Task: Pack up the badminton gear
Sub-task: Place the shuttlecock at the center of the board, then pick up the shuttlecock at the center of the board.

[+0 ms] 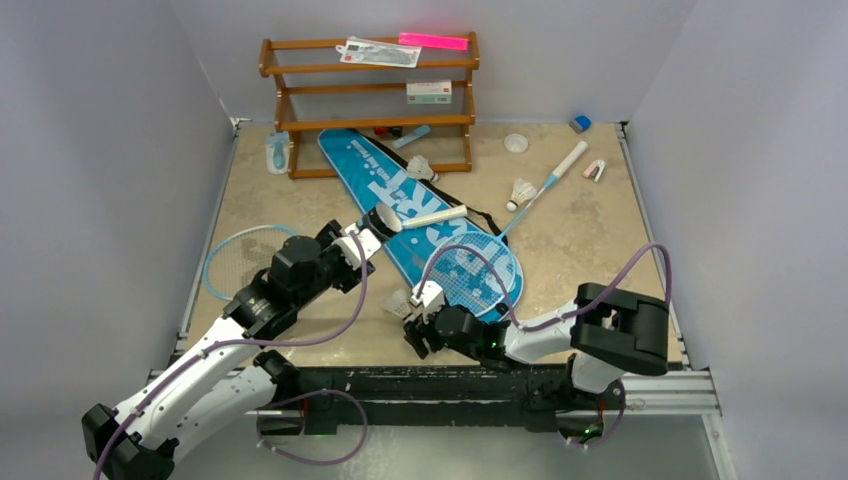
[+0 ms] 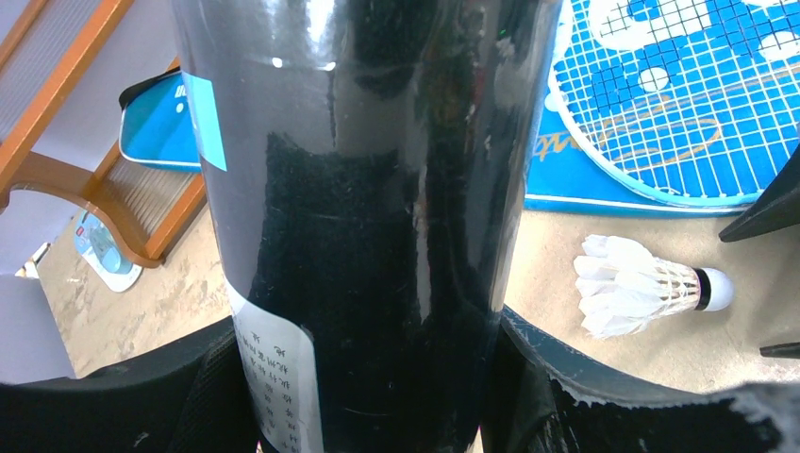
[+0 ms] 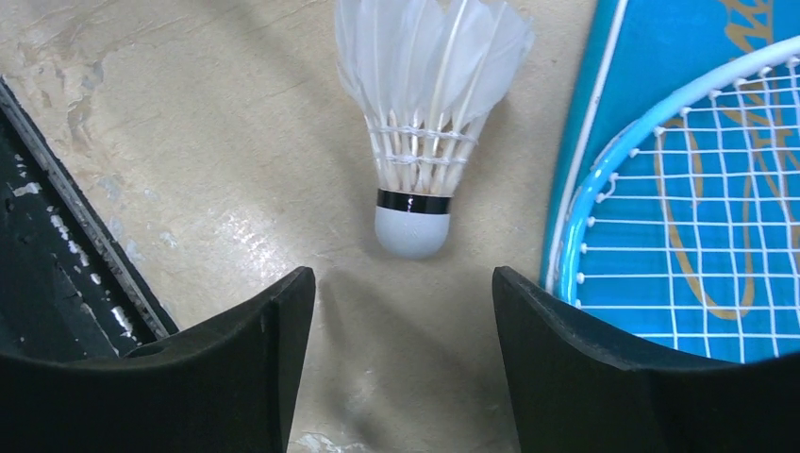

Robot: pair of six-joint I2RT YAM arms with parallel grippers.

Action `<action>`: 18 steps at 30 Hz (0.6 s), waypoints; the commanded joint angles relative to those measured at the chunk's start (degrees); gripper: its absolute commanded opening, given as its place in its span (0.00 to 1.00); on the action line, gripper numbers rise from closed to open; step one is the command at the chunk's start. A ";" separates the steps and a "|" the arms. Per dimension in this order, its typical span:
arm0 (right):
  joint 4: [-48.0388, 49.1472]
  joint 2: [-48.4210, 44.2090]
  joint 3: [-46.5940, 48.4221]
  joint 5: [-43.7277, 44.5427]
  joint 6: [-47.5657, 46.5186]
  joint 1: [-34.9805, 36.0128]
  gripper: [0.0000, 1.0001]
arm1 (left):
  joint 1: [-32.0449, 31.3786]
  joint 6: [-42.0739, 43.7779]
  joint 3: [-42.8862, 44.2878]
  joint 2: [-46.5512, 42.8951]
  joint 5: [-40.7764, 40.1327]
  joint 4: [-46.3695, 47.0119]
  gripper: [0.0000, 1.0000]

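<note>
My left gripper [image 1: 362,243] is shut on the black cylinder tube [image 2: 377,189], which fills the left wrist view; its open end [image 1: 385,221] points toward the blue SPORT bag [image 1: 400,195]. One light-blue racket [image 1: 478,270] lies with its head on the bag. The other racket's head [image 1: 238,260] lies left of my left arm. My right gripper [image 3: 404,302] is open just short of a white shuttlecock [image 3: 420,123] on the table, cork toward the jaws. Two more shuttlecocks [image 1: 422,167] [image 1: 522,190] lie farther back.
The brown wooden rack [image 1: 370,100] stands at the back, a pale-blue bottle [image 1: 277,152] beside its left end. A white dome [image 1: 515,143], a blue block [image 1: 580,123] and a small clip [image 1: 595,170] sit at the back right. The table's front rail [image 3: 47,274] runs on the near side of my right gripper.
</note>
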 commanded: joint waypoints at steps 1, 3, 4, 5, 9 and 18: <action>8.27 0.24 -2.94 5.45 -0.34 1.70 0.71 | 0.47 -0.25 0.07 -0.45 0.93 3.15 0.45; 10.99 1.54 -3.84 6.87 -1.09 2.41 0.68 | 0.50 -0.25 0.06 -0.49 0.93 3.15 0.45; 12.43 2.47 -4.14 7.81 -1.48 2.81 0.67 | 0.51 -0.25 0.01 -0.49 0.91 3.15 0.45; 14.09 3.63 -4.40 8.75 -1.91 3.18 0.66 | 0.56 -0.26 0.02 -0.44 0.93 3.15 0.45; 24.86 10.11 -5.85 11.75 -4.85 5.31 0.63 | 0.65 -0.37 0.01 -0.55 1.09 3.20 0.45; 35.96 17.46 -6.92 16.04 -7.16 6.50 0.62 | 0.67 -0.38 0.01 -0.19 1.98 3.28 0.45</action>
